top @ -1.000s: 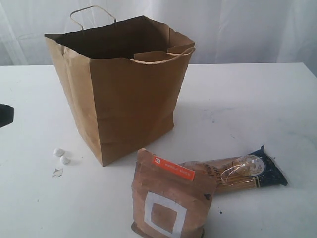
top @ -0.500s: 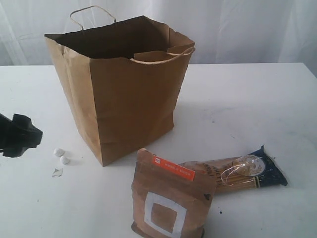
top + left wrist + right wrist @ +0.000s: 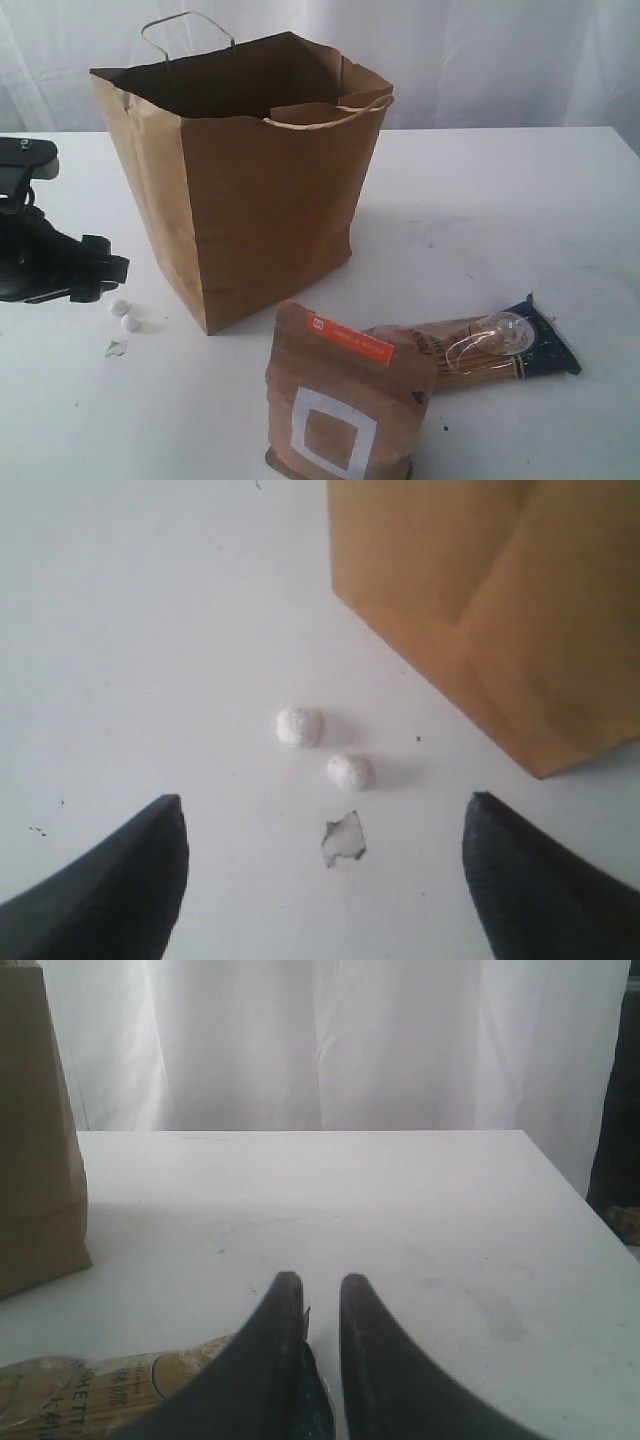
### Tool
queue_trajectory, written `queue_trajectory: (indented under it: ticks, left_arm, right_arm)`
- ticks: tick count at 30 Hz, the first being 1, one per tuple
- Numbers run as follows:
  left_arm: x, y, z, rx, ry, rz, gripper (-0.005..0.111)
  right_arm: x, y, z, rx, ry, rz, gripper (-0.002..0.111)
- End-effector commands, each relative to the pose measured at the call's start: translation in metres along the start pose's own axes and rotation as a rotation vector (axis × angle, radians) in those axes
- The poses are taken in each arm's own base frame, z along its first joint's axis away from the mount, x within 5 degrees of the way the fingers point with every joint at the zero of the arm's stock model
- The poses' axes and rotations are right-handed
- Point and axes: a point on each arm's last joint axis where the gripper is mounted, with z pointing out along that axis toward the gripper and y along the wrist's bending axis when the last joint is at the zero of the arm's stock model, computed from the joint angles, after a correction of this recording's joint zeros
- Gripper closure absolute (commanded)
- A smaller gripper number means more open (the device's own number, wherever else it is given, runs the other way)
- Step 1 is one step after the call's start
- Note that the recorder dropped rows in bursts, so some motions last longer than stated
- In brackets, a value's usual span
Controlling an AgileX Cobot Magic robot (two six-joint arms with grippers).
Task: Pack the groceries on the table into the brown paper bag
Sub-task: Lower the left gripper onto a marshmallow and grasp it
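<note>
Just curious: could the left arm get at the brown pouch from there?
Probably yes: bare table lies between the left arm and the brown pouch, in front of the paper bag; jaws open.

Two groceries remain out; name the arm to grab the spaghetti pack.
Right: the right gripper is close to the spaghetti pack, while the left gripper hangs over crumbs on the bag's far side.

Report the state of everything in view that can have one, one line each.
brown paper bag: upright, mouth open.
brown pouch: standing upright on the table, outside the bag.
spaghetti pack: lying flat on the table, outside the bag.
left gripper: open, empty, near the white crumbs.
right gripper: nearly closed, nothing between its fingers.
</note>
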Motion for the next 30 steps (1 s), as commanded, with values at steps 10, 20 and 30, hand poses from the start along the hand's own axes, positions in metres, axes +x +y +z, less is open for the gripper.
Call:
queue_trajectory:
  ticks: [10, 20, 30]
  left_arm:
    - [-0.002, 0.002, 0.067, -0.024, 0.136, -0.069, 0.029]
    - [-0.008, 0.007, 0.09, -0.034, 0.146, -0.086, 0.029]
    - [0.0, 0.014, 0.105, -0.048, 0.183, -0.101, 0.03]
  right_arm:
    - [0.0, 0.0, 0.0, 0.004, -0.015, -0.002, 0.094]
    - [0.0, 0.0, 0.0, 0.004, -0.015, -0.002, 0.094]
    - [0.0, 0.0, 0.0, 0.004, -0.015, -0.002, 0.094]
